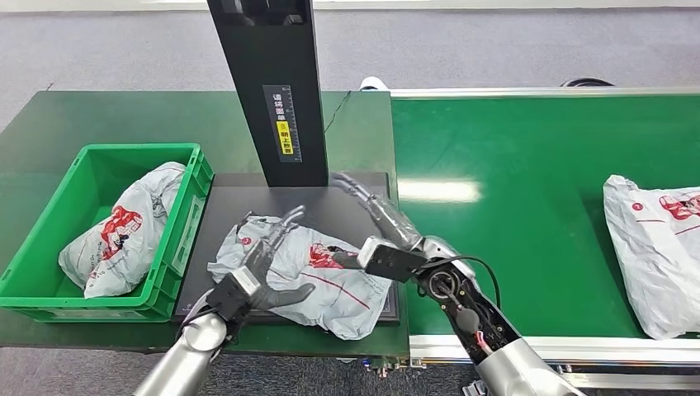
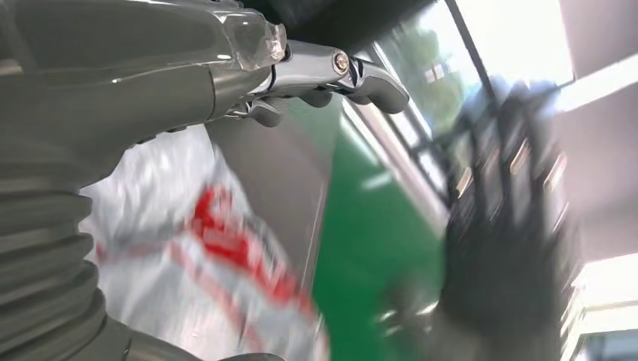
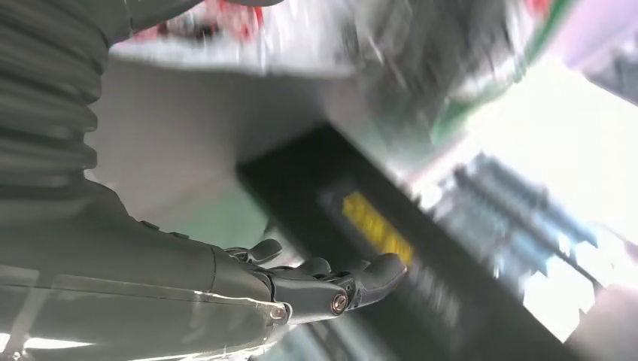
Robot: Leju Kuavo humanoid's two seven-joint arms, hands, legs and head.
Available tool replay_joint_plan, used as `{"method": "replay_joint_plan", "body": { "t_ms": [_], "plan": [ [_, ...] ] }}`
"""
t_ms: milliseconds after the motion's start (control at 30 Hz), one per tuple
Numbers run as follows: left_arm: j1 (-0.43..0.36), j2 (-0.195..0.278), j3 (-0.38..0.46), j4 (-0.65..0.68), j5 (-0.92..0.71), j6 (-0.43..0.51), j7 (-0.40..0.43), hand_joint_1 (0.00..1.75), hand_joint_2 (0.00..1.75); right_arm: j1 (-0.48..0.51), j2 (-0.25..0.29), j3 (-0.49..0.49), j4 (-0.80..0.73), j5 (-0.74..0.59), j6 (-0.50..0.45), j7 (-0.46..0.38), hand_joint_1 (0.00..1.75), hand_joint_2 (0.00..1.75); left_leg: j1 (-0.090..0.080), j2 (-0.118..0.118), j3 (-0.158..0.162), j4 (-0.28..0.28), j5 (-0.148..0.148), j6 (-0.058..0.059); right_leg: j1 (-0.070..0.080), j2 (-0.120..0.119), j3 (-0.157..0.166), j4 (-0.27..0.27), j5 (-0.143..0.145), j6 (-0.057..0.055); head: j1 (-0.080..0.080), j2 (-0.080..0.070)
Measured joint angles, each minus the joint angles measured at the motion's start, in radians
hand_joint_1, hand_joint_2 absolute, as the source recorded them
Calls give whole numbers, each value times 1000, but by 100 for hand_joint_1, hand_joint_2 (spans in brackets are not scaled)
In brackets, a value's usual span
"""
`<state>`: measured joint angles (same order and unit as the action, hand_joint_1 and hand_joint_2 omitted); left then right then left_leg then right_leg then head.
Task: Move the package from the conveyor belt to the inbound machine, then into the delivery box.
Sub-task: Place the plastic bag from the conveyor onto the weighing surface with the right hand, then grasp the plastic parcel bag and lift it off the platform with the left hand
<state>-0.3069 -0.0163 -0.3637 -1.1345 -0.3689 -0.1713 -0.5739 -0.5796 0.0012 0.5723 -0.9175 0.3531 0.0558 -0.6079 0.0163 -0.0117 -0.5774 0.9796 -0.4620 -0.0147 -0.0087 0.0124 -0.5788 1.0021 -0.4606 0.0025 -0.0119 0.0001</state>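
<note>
A white plastic package (image 1: 326, 280) with red print lies on the dark platform of the inbound machine (image 1: 363, 191), below its black post (image 1: 272, 82). My left hand (image 1: 264, 268) hovers over the package's left part with fingers spread and nothing held; the blurred package (image 2: 203, 256) lies under its fingers (image 2: 331, 75). My right hand (image 1: 384, 223) is at the package's right side, fingers stretched out toward the post, empty. Its fingers (image 3: 331, 289) reach toward the post's yellow label (image 3: 376, 229). The green delivery box (image 1: 49, 293) stands left of the platform.
The delivery box holds another white package (image 1: 124, 231). A third package (image 1: 652, 247) lies on the green conveyor belt (image 1: 528, 206) at the right. The dark green table (image 1: 99, 115) extends behind the box.
</note>
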Motion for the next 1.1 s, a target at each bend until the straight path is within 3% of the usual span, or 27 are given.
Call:
{"method": "replay_joint_plan", "body": {
  "t_ms": [433,800,967,1000,1033,1100],
  "plan": [
    [-24,34,-117,10,-176,-18,3,0,175,73,2,-137,-86,-82,-26,-5,0,175,0,0,0,0,0,0,0,0,0,0,0,0,0,0],
    [-42,56,-258,41,-588,165,256,0,175,117,6,-196,-107,-126,-27,-2,0,175,0,0,0,0,0,0,0,0,0,0,0,0,0,0],
    [-42,57,-281,50,-615,177,278,0,175,126,8,-203,-111,-126,-27,-2,0,175,0,0,0,0,0,0,0,0,0,0,0,0,0,0],
    [-42,57,-282,51,-622,178,284,7,175,127,9,-204,-111,-126,-27,-2,0,175,0,0,0,0,0,0,0,0,0,0,0,0,0,0],
    [-42,57,-282,52,-635,180,294,41,175,127,9,-204,-112,-126,-27,-1,0,175,0,0,0,0,0,0,0,0,0,0,0,0,0,0],
    [-42,57,-283,57,-679,188,329,125,175,129,12,-208,-112,-126,-27,0,0,175,0,0,0,0,0,0,0,0,0,0,0,0,0,0]
  ]
}}
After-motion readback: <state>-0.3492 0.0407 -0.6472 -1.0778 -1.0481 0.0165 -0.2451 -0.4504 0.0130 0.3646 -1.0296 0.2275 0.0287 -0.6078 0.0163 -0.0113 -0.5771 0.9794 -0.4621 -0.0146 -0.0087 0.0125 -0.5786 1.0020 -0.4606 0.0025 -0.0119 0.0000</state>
